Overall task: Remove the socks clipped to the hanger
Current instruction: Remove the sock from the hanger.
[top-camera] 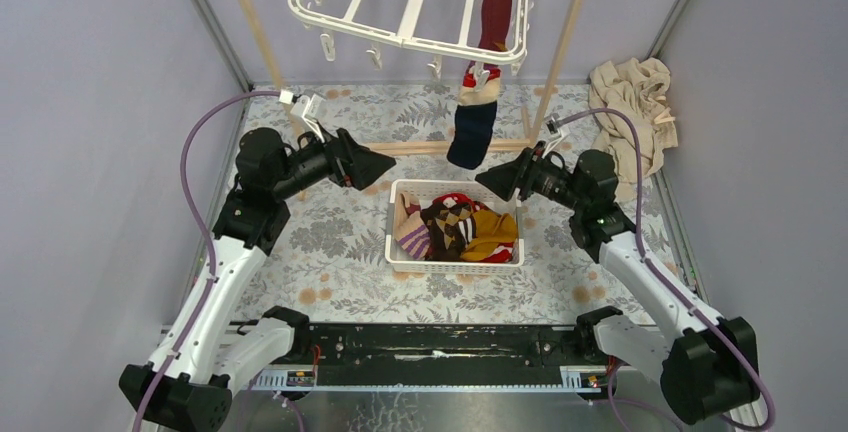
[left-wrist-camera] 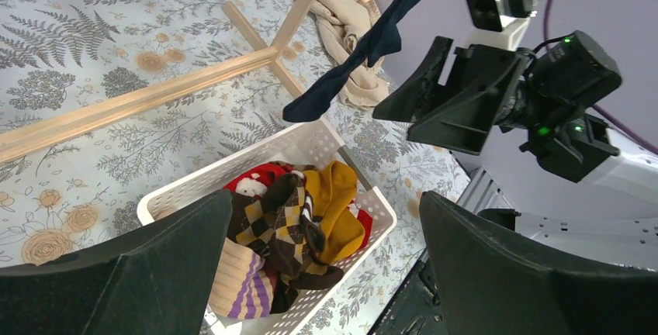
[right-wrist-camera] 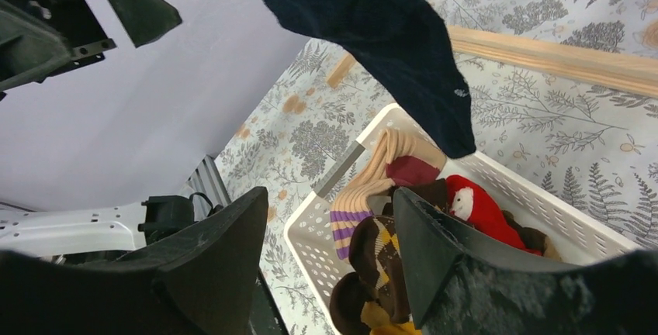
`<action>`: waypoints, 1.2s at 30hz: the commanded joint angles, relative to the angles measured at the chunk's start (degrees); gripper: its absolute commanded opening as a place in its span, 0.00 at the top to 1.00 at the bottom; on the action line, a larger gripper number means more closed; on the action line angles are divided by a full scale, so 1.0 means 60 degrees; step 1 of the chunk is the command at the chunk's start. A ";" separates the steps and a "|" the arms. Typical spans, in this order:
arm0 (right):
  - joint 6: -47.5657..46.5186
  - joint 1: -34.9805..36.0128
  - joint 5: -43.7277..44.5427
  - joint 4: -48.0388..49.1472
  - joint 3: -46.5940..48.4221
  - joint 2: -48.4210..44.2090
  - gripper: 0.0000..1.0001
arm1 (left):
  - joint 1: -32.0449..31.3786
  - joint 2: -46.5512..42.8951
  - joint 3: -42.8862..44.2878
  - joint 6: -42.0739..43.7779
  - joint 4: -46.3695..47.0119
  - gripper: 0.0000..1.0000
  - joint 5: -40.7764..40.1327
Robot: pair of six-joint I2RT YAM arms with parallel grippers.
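Socks are shown at upper centre of the top view, two clipped to the hanger; the navy sock hangs low between the left gripper and the right gripper, above the basket of loose socks. In the left wrist view, the left jaws are spread wide and empty, with the navy sock at upper centre. In the right wrist view, the right jaws are held partly apart with nothing gripped, and the navy sock is at the top.
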 commanded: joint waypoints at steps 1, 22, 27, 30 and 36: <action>0.0725 -0.0159 -0.0540 0.2168 -0.0263 0.0663 0.32 | -0.0025 -0.0332 -0.0125 -0.0012 0.0441 0.01 0.0090; 0.3120 -0.0270 -0.1830 0.7171 -0.0341 0.3290 0.38 | -0.0041 -0.0366 0.0271 0.0085 -0.0647 0.01 0.0069; 0.2585 -0.0347 -0.1767 0.6230 -0.0050 0.3225 0.36 | -0.0033 -0.0263 0.0340 0.0100 -0.0649 0.01 0.0143; 0.1192 -0.0398 -0.1131 0.4265 0.0073 0.2542 0.32 | -0.0041 -0.0259 0.0343 0.0113 -0.0643 0.01 0.0146; -0.0284 -0.1161 -0.0253 0.2199 -0.0066 0.1330 0.27 | -0.0055 -0.0151 0.0290 0.0128 -0.0644 0.01 0.0187</action>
